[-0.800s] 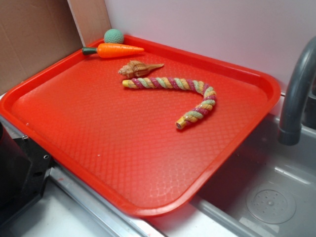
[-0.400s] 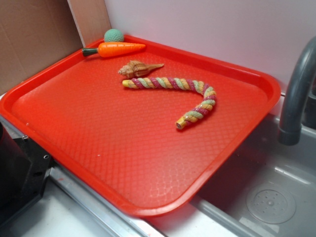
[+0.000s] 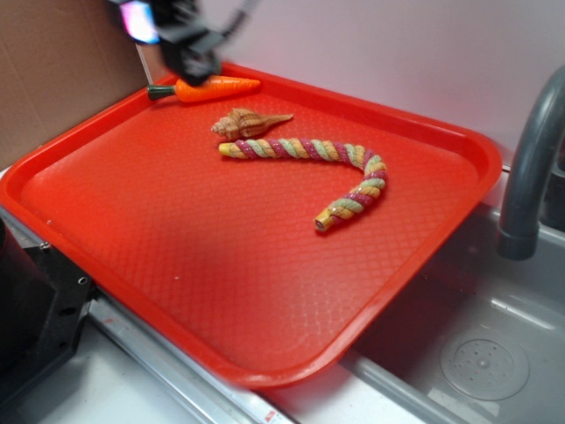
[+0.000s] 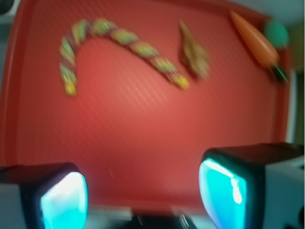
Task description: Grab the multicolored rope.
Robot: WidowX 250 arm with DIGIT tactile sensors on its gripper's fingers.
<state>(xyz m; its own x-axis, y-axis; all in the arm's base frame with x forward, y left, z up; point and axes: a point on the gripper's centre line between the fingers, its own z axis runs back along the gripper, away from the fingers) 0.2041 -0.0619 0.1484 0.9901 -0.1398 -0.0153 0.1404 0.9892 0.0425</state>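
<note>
The multicolored rope [image 3: 331, 164], twisted in pink, yellow and green, lies curved on the red tray [image 3: 221, 256] right of centre. The wrist view shows the rope [image 4: 114, 43] as an arch at the top left, blurred. My gripper [image 3: 196, 55] has come in at the top left of the exterior view, high above the carrot and far from the rope. In the wrist view my gripper [image 4: 143, 191] stands open, its two cyan pads wide apart with only bare tray between them.
A tan seashell [image 3: 247, 123] lies just behind the rope's left end. An orange toy carrot [image 3: 212, 87] rests at the tray's back rim. A grey faucet [image 3: 530, 168] and a sink [image 3: 477, 353] are at the right. A cardboard wall [image 3: 62, 71] stands at the back left.
The gripper has entered the exterior view at the top left, now covering the green ball behind the carrot. Rope, shell and carrot have not moved.
</note>
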